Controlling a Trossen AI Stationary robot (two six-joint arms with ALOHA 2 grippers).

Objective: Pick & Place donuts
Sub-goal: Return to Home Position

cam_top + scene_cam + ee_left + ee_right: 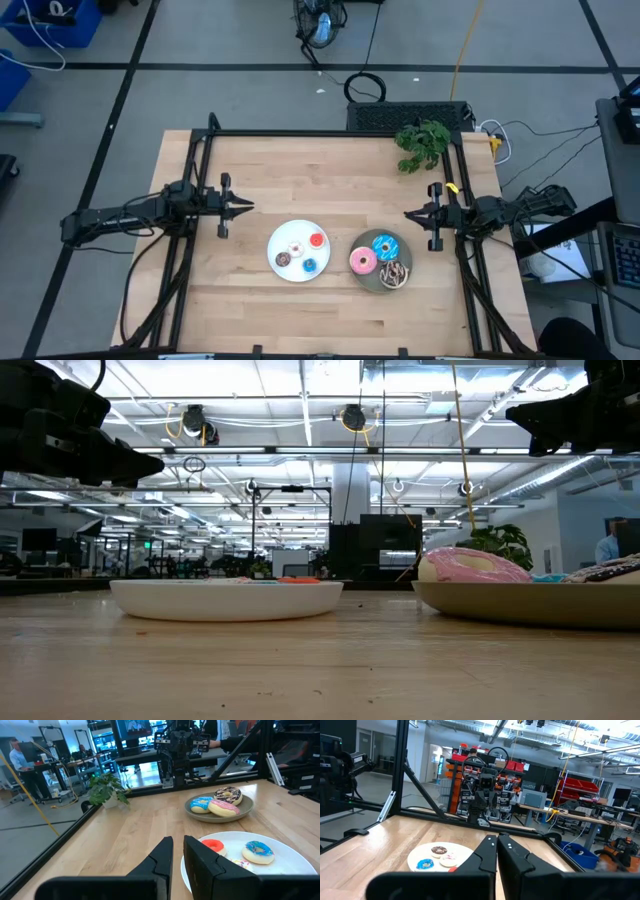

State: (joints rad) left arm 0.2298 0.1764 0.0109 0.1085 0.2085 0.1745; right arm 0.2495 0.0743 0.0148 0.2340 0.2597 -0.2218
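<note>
On a white plate (298, 251) near the table's middle lie several tiny donuts: red (317, 240), pale pink (296, 248), brown (283, 260) and blue (309, 266). To its right a grey plate (382, 261) carries a blue white-striped donut (385, 245), a pink one (363, 262) and a chocolate-drizzled one (396, 273). My left gripper (247, 208) hovers level at the table's left side, left of the white plate. Only a thin slit shows between its fingers (178, 847), with nothing in it. At the right side my right gripper (408, 214) hovers above the table, shut and holding nothing (497, 840).
A small green plant (422, 143) stands at the table's far right corner. A black frame (330, 133) runs along the far edge and both sides. Bare wood lies between the two grippers, beyond the plates. People show at desks in the room behind.
</note>
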